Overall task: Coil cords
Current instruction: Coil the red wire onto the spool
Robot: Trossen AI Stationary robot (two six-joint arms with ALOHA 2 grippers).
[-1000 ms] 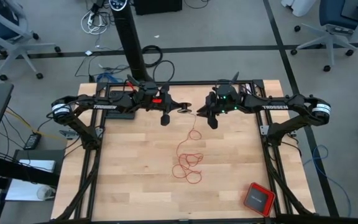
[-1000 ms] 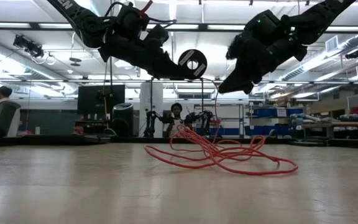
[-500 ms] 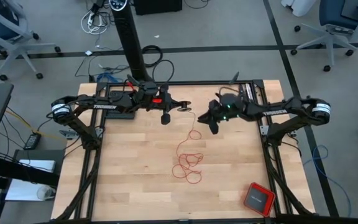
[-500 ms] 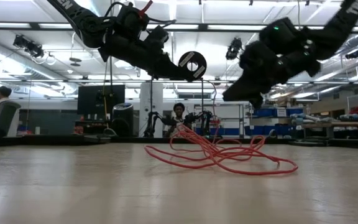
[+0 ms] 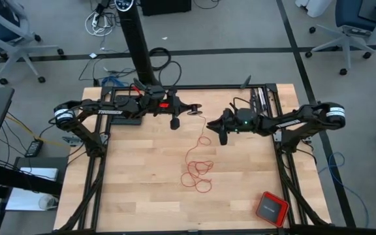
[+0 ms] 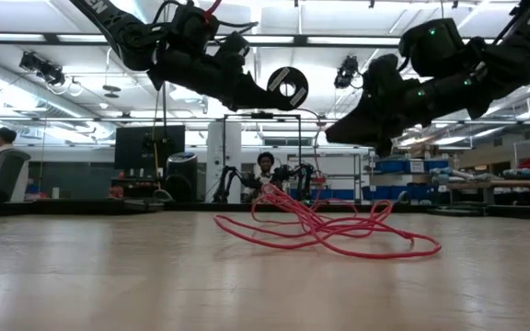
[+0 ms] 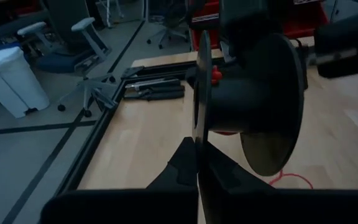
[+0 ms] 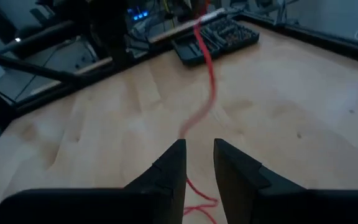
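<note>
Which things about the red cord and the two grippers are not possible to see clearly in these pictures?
- Whether the red cord is fixed to the spool: too thin in the high view; the spool hides it in the left wrist view.
- Whether the right gripper touches the cord: blurred in the right wrist view.
- Left gripper: its fingertips disappear behind the spool.

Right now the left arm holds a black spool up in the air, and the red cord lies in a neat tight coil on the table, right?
Not quite. The left gripper does hold the black spool in the air, but the red cord is not neatly coiled: it lies in loose, tangled loops on the table, as the high and low views show.
</note>
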